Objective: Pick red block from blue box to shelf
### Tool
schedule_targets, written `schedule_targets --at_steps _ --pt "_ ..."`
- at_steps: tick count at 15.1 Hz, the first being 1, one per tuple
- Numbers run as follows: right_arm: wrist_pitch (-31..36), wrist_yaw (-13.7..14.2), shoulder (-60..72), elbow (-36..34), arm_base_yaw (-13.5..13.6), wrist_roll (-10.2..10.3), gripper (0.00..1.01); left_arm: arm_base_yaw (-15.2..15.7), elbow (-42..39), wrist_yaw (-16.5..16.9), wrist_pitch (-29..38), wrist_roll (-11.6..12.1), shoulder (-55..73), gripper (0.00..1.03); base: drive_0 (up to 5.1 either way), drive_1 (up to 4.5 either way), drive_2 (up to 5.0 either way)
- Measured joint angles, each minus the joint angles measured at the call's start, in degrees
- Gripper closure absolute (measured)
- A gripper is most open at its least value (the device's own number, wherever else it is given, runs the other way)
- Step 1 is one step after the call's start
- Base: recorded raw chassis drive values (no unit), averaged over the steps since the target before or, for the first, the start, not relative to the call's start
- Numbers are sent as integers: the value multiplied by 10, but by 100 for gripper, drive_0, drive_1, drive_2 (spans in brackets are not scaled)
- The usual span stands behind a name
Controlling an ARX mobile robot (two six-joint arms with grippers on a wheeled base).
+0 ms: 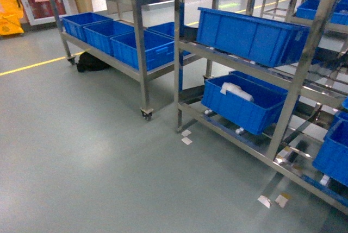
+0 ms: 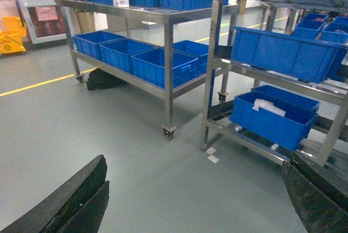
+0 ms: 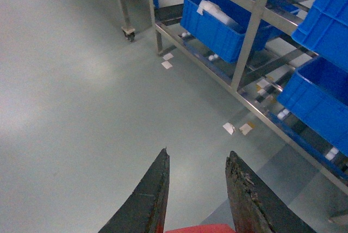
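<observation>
Fingers (image 3: 145, 200) grip red block (image 3: 198, 228); crate (image 3: 220, 24) w/ white items.

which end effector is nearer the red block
Right. The red block sits between the right end effector fingers at the bottom of its wrist view. The left end effector is spread open over bare floor, no block in its view.

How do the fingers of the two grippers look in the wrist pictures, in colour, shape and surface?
The right gripper has two dark, nearly black fingers that taper to narrow tips; their surface is rough and scuffed, with small pale specks. The left gripper shows two broad black fingers at the lower corners of its view, matte and coarse, one with a layered edge. No cables or markings are visible on the fingers.
</observation>
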Motion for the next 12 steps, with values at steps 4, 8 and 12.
schedule_targets --at_steps 4,8,12 --pt "0 0 0 0 0 0 75 0 0 0 0 0 0 5 -151 -151 -151" --pt "0 0 0 0 0 0 75 0 0 0 0 0 0 5 -147 -147 -147" --pt "0 0 0 0 0 0 75 0 0 0 0 0 0 5 -142 -142 -142"
